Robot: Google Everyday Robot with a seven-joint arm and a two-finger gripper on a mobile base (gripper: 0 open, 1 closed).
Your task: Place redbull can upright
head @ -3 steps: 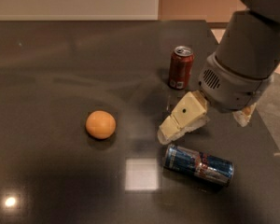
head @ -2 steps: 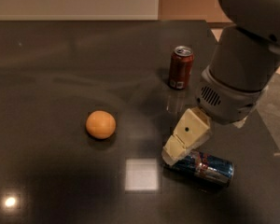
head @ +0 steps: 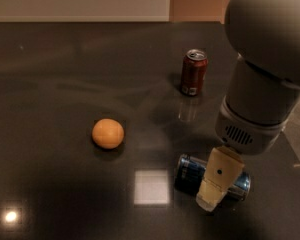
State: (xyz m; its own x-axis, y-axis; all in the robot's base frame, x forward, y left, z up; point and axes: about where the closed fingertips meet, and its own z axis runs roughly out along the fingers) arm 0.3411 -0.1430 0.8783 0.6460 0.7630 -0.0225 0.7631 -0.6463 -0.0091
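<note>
The redbull can [head: 189,172] lies on its side on the dark table [head: 65,84] at the front right, blue and silver, with its silver end [head: 243,184] pointing right. My gripper [head: 213,194] hangs from the large grey arm [head: 260,104] and reaches down across the middle of the can, covering that part of it. Whether it touches the can does not show.
A shorter dark-red soda can [head: 194,72] stands upright left of the arm at the back right. An orange [head: 108,133] lies left of centre. The table's right edge [head: 296,149] runs close by the arm, with lighter floor beyond it.
The arm has moved forward and down. The gripper went from beside the redbull can's left end to across its middle. The can, soda can and orange have stayed put.
</note>
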